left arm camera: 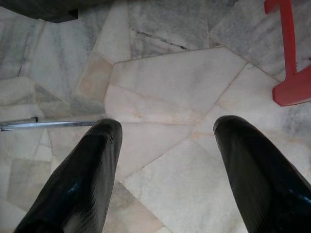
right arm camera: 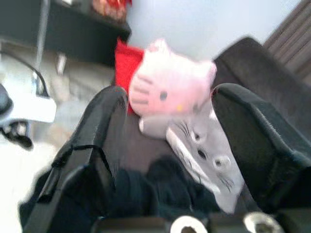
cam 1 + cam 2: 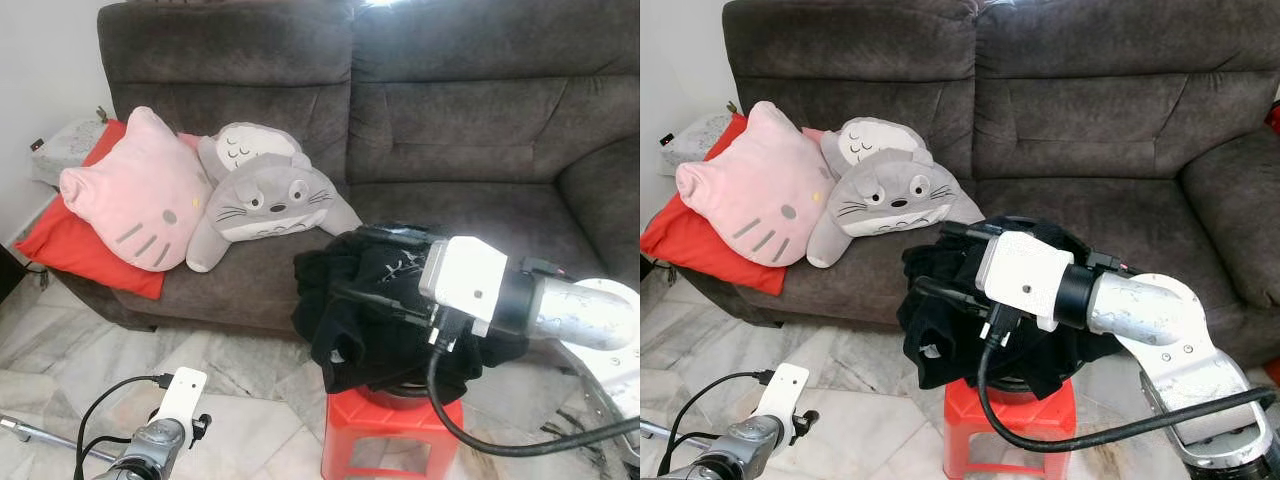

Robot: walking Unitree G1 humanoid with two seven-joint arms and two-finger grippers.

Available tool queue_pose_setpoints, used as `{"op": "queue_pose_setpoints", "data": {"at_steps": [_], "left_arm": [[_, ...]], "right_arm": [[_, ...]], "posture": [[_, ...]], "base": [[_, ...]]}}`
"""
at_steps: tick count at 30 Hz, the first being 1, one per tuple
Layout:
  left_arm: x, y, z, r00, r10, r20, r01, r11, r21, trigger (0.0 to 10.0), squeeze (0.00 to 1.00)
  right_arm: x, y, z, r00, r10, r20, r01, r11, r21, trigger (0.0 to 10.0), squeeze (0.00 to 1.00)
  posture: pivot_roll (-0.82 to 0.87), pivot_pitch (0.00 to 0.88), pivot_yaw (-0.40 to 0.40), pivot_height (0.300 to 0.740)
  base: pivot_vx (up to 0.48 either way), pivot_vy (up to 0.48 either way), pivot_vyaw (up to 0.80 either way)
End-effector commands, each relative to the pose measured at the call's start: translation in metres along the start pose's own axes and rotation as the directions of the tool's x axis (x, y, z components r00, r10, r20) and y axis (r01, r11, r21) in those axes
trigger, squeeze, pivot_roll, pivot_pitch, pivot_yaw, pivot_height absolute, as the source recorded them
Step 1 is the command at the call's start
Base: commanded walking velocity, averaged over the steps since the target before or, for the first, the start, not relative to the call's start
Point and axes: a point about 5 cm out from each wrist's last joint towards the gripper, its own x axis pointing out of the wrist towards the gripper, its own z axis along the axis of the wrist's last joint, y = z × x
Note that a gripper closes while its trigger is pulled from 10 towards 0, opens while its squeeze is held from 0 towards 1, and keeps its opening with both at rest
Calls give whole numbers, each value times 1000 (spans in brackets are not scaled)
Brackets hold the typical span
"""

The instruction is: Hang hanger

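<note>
Right claw (image 2: 165, 160) wide open, fingers spread just above black clothes pile (image 3: 375, 320), holding nothing. Pile soft, crumpled, heaped on red plastic stool (image 3: 390, 435) in front of dark grey fabric sofa (image 3: 450, 110). Hanger cannot be made out in pile. Left claw (image 1: 167, 160) open, empty, over pale marble floor (image 1: 165, 87) left of stool. Pink cat cushion (image 3: 135, 190) and grey plush (image 3: 265, 200) on sofa, left of pile.
</note>
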Motion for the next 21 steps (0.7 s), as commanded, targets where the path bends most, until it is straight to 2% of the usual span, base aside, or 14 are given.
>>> {"op": "queue_pose_setpoints", "data": {"at_steps": [1, 5, 6, 7, 8, 10, 11, 12, 13, 14, 15, 17, 19, 21], "left_arm": [[0, 5, -1, 1000, 6, -16, -5, 1000, 26, 10000, 0], [0, 5, -1, 1000, 6, -17, -6, 1000, 25, 10000, 0], [0, 5, -1, 1000, 7, -17, -6, 1000, 24, 10000, 0], [0, 5, -1, 1000, 7, -17, -7, 1000, 23, 10000, 0], [0, 5, -2, 1000, 9, -17, -8, 1000, 21, 10000, 0], [0, 5, -2, 1000, 10, -17, -9, 1000, 19, 10000, 0], [-1, 5, -2, 1000, 10, -16, -10, 1000, 15, 10000, 0], [-1, 5, -2, 1000, 10, -16, -10, 1000, 15, 10000, 0], [-1, 5, -3, 1000, 11, -14, -11, 1000, 9, 10000, 0], [-1, 5, -3, 1000, 12, -13, -12, 1000, 6, 10000, 0], [-1, 5, -3, 1000, 12, -13, -12, 1000, 6, 10000, 0], [-1, 5, -3, 1000, 12, -7, -12, 1000, -4, 10000, 0], [-1, 5, -4, 1000, 12, -2, -12, 1000, -9, 10000, 0], [-1, 5, -4, 1000, 12, -1, -12, 1000, -7, 10000, 0]], "right_arm": [[-2, -1, 7, 999, -19, 30, 19, 1000, 1, 10000, 1000], [-6, -4, 2, 990, -142, 5, 142, 990, 9, 10000, 1000], [-6, -7, 0, 978, -208, 5, 208, 978, 6, 10000, 1000], [-7, -11, -1, 959, -283, 11, 282, 959, 10, 10000, 561], [-8, -14, -2, 914, -404, 27, 403, 914, 38, 10000, 0], [-7, -16, -4, 873, -487, 29, 483, 872, 78, 10000, 0], [-7, -15, -9, 800, -600, 12, 594, 795, 122, 10000, 0], [-7, -15, -9, 800, -600, 12, 594, 795, 122, 10000, 0], [-8, -12, -19, 711, -703, -31, 694, 693, 196, 10000, 0], [-9, -9, -24, 669, -741, -61, 731, 641, 234, 10000, 0], [-9, -9, -24, 669, -741, -61, 731, 641, 234, 10000, 0], [-11, 1, -42, 610, -777, -153, 786, 568, 245, 10000, 0], [-15, 12, -63, 565, -786, -251, 823, 515, 239, 10000, 0], [-17, 16, -69, 548, -788, -281, 835, 496, 237, 10000, 0]], "posture": [[-256, 15, 118, 740], [-255, 13, 110, 740], [-255, 13, 110, 740], [-253, 12, 105, 740], [-255, 11, 103, 740], [-255, 11, 103, 740], [-253, 7, 97, 740], [-253, 7, 97, 740], [-247, 1, 91, 740], [-247, 1, 91, 740], [-247, 1, 91, 740], [-236, 0, 87, 740], [-234, 0, 88, 740], [-234, 0, 88, 740]], "base": [[0, 0, 0], [0, 0, 0], [0, 0, 0], [0, 0, 0], [0, 0, 0], [0, 0, 0], [0, 0, 0], [0, 0, 0], [0, 0, 0], [0, 0, 0], [0, 0, 0], [0, 0, 0], [0, 0, 0], [0, 0, 0]]}}
